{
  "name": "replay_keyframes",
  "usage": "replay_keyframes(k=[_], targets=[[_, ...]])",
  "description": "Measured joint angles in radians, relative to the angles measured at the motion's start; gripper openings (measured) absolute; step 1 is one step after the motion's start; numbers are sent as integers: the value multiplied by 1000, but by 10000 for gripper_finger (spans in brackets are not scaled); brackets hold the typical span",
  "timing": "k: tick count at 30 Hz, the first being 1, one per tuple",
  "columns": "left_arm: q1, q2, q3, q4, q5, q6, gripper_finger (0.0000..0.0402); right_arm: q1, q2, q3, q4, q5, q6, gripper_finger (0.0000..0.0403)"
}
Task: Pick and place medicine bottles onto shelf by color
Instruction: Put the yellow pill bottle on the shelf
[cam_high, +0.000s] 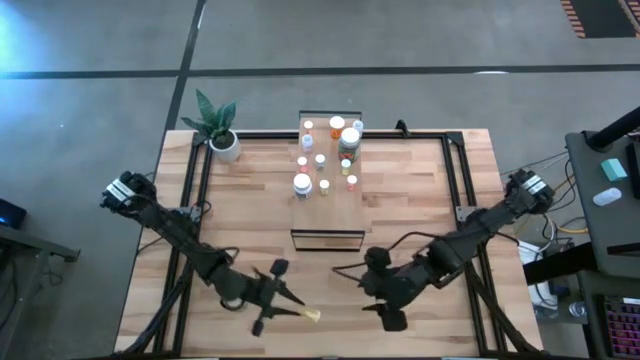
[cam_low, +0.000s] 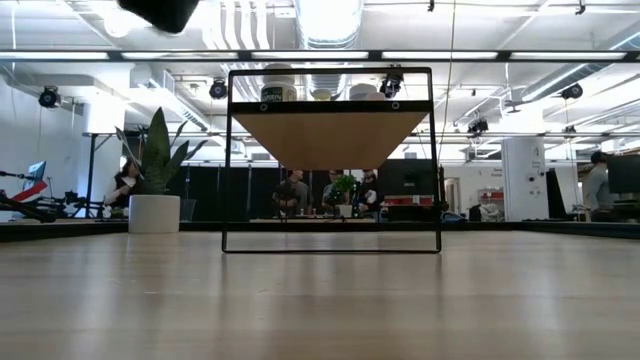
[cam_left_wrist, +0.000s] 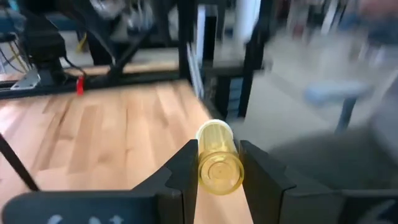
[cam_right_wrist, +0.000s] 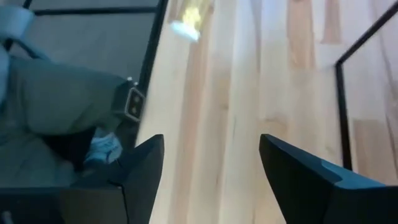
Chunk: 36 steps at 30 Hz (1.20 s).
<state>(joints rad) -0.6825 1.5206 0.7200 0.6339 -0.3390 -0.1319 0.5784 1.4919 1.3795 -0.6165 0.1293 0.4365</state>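
My left gripper (cam_high: 297, 310) is near the table's near edge, shut on a yellow-amber medicine bottle (cam_high: 312, 316) with a white cap. In the left wrist view the bottle (cam_left_wrist: 219, 163) sits between the two dark fingers. My right gripper (cam_high: 362, 290) stands to the right of it, open and holding nothing (cam_right_wrist: 211, 146); its wrist view shows the same bottle (cam_right_wrist: 188, 18) farther off. The shelf (cam_high: 326, 205), with a light wood top and black frame, stands mid-table. Several white-capped bottles (cam_high: 322, 160) rest upright on its top, and they also show in the low view (cam_low: 278, 92). My left gripper pinches the yellow bottle's body (cam_left_wrist: 217, 155) between its two fingers (cam_left_wrist: 186, 171), one on each side. The bottle lies level along the fingers, its flat bottom (cam_left_wrist: 221, 174) toward the wrist and its other end pointing past the fingertips. It is held clear of the table.
A white pot with a green plant (cam_high: 222, 135) stands at the far left corner. Black frame rails (cam_high: 455, 175) run along the table's sides. Bare wood (cam_high: 250, 220) lies between the shelf and both arms. People and equipment show in the room behind (cam_low: 300, 190).
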Motion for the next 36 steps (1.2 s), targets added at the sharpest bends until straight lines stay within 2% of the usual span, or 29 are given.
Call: replay_keyframes(k=[5,9,13,15,20,23,29,36], targets=[[38,13,-198,493,-1,-143,83,17,-87,-249,339,96,-90,228],[84,28,-275,699,-6,-266,83,6,-110,-412,647,182,-258,224],[136,27,-285,724,-3,-364,83,-29,-99,-461,850,311,-459,239],[163,24,-281,726,15,-405,83,-53,-90,-458,909,324,-554,253],[223,15,-279,762,31,-513,83,-84,-65,-384,912,315,-755,287],[250,14,-281,778,42,-551,83,-83,-50,-346,905,353,-873,291],[282,14,-281,806,69,-569,83,-97,-23,-302,906,410,-1010,262],[293,14,-280,825,76,-561,83,-110,24,-282,926,422,-1091,217]])
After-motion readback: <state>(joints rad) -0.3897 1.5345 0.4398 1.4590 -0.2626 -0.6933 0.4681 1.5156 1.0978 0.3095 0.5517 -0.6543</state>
